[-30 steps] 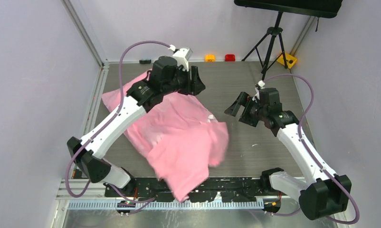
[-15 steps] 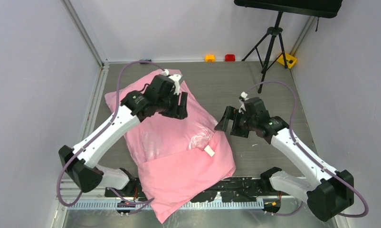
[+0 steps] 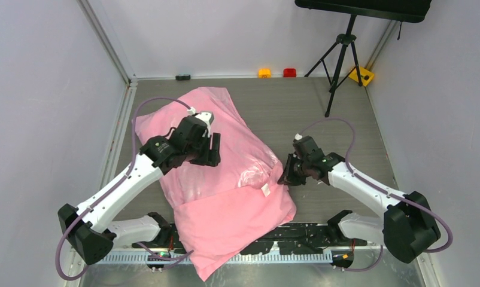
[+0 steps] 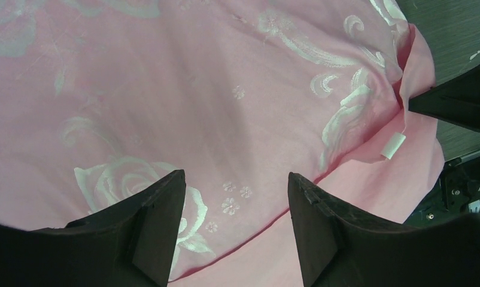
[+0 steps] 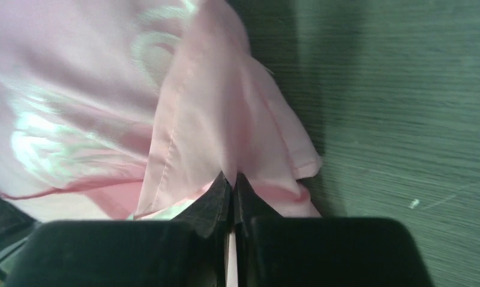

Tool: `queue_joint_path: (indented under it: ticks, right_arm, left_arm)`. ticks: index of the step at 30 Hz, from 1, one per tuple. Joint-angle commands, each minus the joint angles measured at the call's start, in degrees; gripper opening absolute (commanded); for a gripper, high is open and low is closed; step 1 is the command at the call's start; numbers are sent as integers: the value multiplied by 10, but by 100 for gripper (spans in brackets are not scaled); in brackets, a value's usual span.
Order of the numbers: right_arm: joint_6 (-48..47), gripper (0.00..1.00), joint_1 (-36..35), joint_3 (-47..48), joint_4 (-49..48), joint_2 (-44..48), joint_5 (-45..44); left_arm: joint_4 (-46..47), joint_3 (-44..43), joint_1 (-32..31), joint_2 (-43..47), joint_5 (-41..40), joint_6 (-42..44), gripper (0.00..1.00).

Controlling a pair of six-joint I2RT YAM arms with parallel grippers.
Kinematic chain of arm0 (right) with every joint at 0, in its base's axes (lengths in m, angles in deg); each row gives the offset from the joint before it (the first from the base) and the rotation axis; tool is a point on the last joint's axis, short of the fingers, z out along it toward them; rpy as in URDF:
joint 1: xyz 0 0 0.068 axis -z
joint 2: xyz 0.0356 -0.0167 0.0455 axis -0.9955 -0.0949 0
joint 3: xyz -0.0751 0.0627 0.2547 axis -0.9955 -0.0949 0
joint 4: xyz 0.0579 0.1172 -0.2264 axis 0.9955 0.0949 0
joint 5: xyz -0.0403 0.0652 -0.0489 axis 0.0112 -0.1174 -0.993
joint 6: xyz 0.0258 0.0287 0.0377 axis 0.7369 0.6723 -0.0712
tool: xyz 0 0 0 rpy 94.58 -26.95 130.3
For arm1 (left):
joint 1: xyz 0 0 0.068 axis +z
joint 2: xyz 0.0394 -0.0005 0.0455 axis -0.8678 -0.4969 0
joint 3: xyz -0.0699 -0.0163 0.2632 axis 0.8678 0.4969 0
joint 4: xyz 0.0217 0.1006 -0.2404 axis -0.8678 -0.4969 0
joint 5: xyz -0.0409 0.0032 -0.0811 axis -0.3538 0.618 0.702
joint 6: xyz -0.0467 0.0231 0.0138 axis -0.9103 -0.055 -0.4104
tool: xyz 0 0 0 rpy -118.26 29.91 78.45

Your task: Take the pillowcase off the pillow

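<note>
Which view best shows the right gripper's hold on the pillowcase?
Right wrist: right gripper shut on a pillowcase fold. Top external shows it at the cloth's edge, jaws hidden; left wrist, only its dark fingertips.

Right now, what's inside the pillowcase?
Nothing inside shows: in every view the pillowcase is unbroken pink cloth. It bulges as if stuffed, but no pillow surface is visible. The right gripper pinches its edge; the fold there shows only cloth too.

Pink pillowcase [image 3: 225,173], pale white roses
</note>
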Motion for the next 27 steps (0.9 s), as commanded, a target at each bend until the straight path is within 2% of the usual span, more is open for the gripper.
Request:
queue_joint_path:
  ticks: [1, 6, 8, 10, 13, 17, 21, 25, 27]
  right_arm:
    - [8, 1, -2, 97, -43, -9, 22]
    - [-28, 0, 2, 318, 0, -84, -29]
    - [-34, 0, 16, 408, 16, -132, -42]
    - [-15, 0, 39, 474, 13, -174, -33]
    - [10, 0, 61, 536, 4, -223, -3]
    - [29, 0, 63, 552, 1, -244, 5]
    - [35, 0, 68, 533, -2, -232, -1]
    - [32, 0, 85, 501, -2, -201, -12]
    - [26, 3, 95, 482, -2, -188, -11]
  left_arm:
    - [35, -5, 3, 23, 34, 10, 65]
    - [76, 0, 2, 25, 110, 15, 63]
    - [88, -3, -6, 21, 113, 8, 63]
    - [94, -16, -33, 10, 90, 6, 63]
    - [94, -48, -112, -28, -7, 14, 63]
    - [66, -114, -235, -110, -166, 22, 65]
    - [30, -156, -305, -186, -295, -16, 70]
    - [6, -166, -311, -240, -306, -68, 75]
    - [8, -156, -311, -255, -315, -82, 78]
